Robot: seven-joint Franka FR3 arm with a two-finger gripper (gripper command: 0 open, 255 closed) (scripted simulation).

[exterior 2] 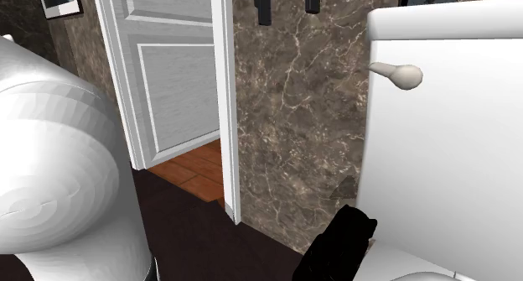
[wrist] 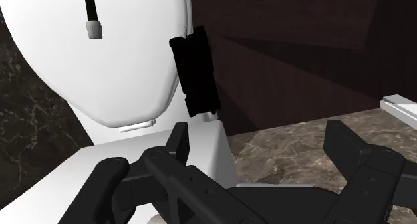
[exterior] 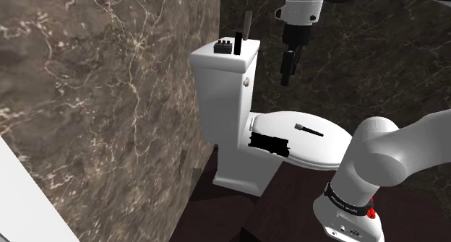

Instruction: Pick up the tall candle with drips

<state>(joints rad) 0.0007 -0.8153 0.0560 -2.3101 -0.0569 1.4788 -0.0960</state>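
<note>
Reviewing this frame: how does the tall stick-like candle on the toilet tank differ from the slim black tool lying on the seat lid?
Pose: the candle stands upright, while the slim tool lies flat.
Place: the candle is on the tank lid; the slim tool is lower down, on the closed seat lid.
Colour: the candle looks brownish grey; the slim tool is black with a pale grey end.
Both are long and thin.

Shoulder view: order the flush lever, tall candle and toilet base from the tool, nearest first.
1. Flush lever, on the tank front, level with the tool.
2. Tall candle, atop the tank.
3. Toilet base, lowest down.
</note>
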